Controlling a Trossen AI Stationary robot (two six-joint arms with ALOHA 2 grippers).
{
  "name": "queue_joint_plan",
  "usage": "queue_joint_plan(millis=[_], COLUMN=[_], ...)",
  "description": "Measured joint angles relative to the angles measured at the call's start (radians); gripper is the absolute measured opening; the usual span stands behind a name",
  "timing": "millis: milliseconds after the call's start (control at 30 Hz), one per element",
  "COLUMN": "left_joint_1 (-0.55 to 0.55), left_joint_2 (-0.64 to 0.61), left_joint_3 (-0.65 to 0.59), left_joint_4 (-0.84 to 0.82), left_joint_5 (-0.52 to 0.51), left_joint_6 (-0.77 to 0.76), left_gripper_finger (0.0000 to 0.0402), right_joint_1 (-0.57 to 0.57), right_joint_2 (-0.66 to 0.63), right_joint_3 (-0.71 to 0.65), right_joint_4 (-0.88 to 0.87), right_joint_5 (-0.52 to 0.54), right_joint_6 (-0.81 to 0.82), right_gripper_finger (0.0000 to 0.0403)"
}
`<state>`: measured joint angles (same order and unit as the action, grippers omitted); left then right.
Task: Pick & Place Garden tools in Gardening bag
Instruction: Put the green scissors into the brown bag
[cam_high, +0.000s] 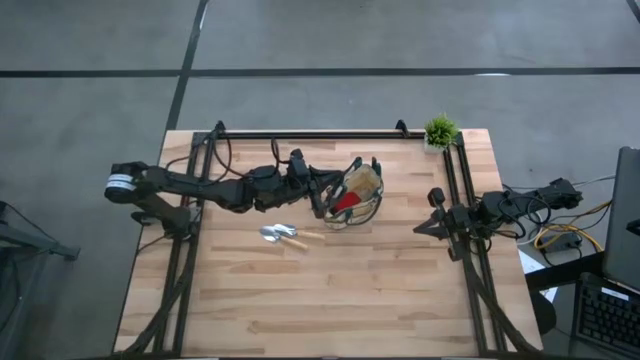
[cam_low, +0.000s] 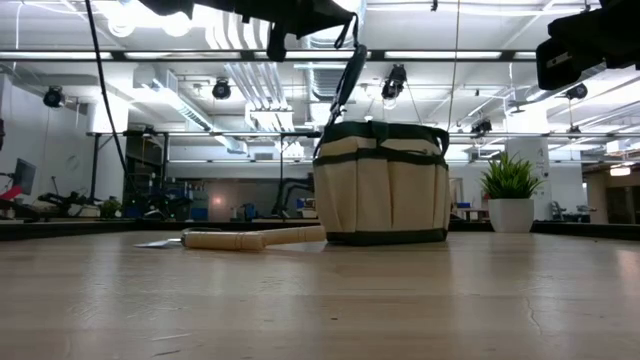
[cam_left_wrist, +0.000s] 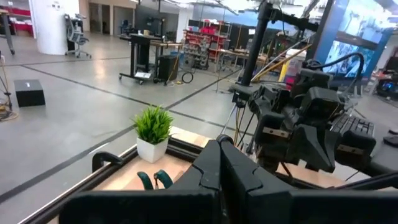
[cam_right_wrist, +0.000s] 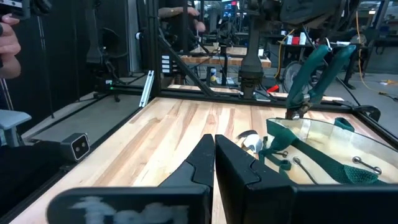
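Observation:
The tan gardening bag (cam_high: 366, 184) with green trim stands upright at mid-table; it also shows in the low view (cam_low: 385, 190) and the right wrist view (cam_right_wrist: 329, 146). A red rounded item (cam_high: 345, 203) lies inside it. My left gripper (cam_high: 322, 192) is above the bag's left rim, shut and empty, near green-handled pruning shears (cam_low: 348, 80), which also show in the right wrist view (cam_right_wrist: 314, 71). The trowel (cam_high: 285, 236) lies flat on the table to the left of the bag and nearer the near edge. My right gripper (cam_high: 432, 216) is shut and empty, right of the bag. My left gripper does not hold the pruning shears; their handles (cam_low: 352, 50) show beyond its fingertips in the left wrist view. The shears rest in the bag, with their handles standing up at its far side.
A small potted plant (cam_high: 440, 130) stands at the far right corner of the table. Dark frame rails run along the far edge (cam_high: 310, 133) and down both sides. Bare wood lies in front of the bag and trowel.

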<state>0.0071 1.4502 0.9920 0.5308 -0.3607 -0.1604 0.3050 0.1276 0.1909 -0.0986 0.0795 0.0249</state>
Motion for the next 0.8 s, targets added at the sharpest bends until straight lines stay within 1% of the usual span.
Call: queue_joint_plan(millis=[167,633,800], left_joint_1=[-0.003,-0.02,-0.039], left_joint_2=[0.0,0.0,-0.001], left_joint_3=[-0.012,-0.217,-0.245], left_joint_4=[0.028,0.395,0.451], left_joint_5=[0.0,0.0,0.0], left_joint_6=[-0.033,-0.078,-0.091], left_gripper_finger=[0.0,0.0,0.0], right_joint_1=[0.0,0.0,0.0], right_joint_2=[0.0,0.0,0.0], right_joint_3=[0.0,0.0,0.0], right_joint_4=[0.0,0.0,0.0], right_joint_5=[0.0,0.0,0.0], right_joint_6=[-0.001,-0.001,-0.001], right_gripper_finger=[0.0008,0.0008,0.0008])
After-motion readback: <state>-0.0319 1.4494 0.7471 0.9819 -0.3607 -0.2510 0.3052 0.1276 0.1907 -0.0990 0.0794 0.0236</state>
